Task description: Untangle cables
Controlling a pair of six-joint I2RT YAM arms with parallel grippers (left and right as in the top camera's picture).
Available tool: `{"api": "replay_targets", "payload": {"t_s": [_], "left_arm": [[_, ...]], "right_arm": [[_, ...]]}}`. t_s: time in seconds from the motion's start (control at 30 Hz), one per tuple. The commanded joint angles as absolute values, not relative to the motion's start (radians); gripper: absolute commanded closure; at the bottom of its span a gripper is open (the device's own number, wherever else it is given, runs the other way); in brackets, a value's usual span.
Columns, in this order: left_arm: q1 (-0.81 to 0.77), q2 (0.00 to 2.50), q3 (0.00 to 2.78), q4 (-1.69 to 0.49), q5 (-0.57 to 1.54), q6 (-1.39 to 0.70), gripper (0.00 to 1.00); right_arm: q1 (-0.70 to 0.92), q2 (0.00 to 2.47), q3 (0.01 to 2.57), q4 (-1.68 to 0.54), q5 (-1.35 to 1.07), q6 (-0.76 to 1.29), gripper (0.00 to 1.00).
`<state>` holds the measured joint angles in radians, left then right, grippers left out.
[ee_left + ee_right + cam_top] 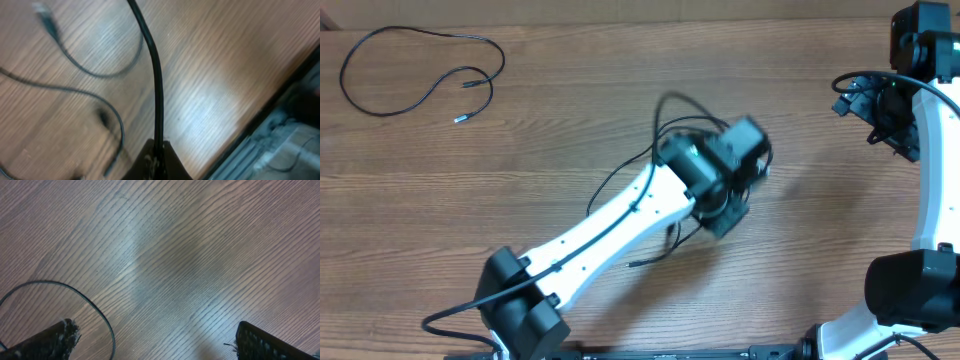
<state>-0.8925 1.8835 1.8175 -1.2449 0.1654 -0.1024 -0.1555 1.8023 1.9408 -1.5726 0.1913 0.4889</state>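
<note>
Fingers point(146, 162) of the left gripper pinched on a cord, right pair spread wide

Fingers of the left gripper point(158, 152) sit pressed together at the bottom edge of the left wrist view, with one black cord point(156, 80) clamped between them. That cord rises from the pinch, runs up the middle of the frame and bends away to the upper left. Beneath it more of the cables point(117, 125) lie loose on the table point(225, 75). One thin strand curves across the left side, and a small plug end point(47, 20), blurred, shows near the upper left corner.

From overhead, the left arm point(620, 215) reaches from the near left corner to the middle of the table, and its head is blurred. Thin black loops circle it there, one arching just beyond it and one tail lying on the near side, beside the arm.

A separate cable point(440, 35) lies in an open loop at the far left corner, well apart from the tangle, both plug ends on the wood.

The right gripper point(156, 330) hangs at the far right side, its fingers point(50, 342) wide apart with wood grain showing between them. A thin black wire point(75, 292) arcs past one finger; whether it rests on the wood cannot be told
</note>
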Motion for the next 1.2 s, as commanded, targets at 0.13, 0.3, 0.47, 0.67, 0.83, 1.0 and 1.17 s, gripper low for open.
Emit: {"api": "replay_targets", "payload": {"t_s": [0.13, 0.3, 0.47, 0.67, 0.83, 1.0, 1.17], "left_arm": [[-0.801, 1.859, 2.346, -1.355, 0.178, -0.305, 0.96], [-0.748, 1.814, 2.541, -1.347, 0.176, -0.323, 0.96], [-0.682, 1.759, 2.652, -1.328, 0.176, -0.375, 0.96], [-0.609, 1.657, 2.675, -1.298, 0.016, -0.533, 0.96], [-0.572, 1.586, 2.675, -1.338, -0.219, -0.708, 0.96], [-0.568, 1.533, 2.675, -1.39, -0.436, -0.739, 0.96], [-0.567, 1.529, 2.675, -1.475, -0.608, -0.823, 0.96]], "right_arm": [[-0.157, 1.79, 1.941, -1.572, 0.208, 0.485, 0.0], [-0.158, 1.79, 1.941, -1.572, 0.209, 0.485, 0.0], [-0.157, 1.79, 1.941, -1.572, 0.208, 0.485, 0.0], [-0.158, 1.79, 1.941, -1.572, 0.208, 0.485, 0.0], [-0.158, 1.79, 1.941, -1.572, 0.208, 0.485, 0.0], [-0.157, 1.79, 1.941, -1.572, 0.208, 0.485, 0.0], [-0.157, 1.79, 1.941, -1.572, 0.208, 0.485, 0.0]]}}
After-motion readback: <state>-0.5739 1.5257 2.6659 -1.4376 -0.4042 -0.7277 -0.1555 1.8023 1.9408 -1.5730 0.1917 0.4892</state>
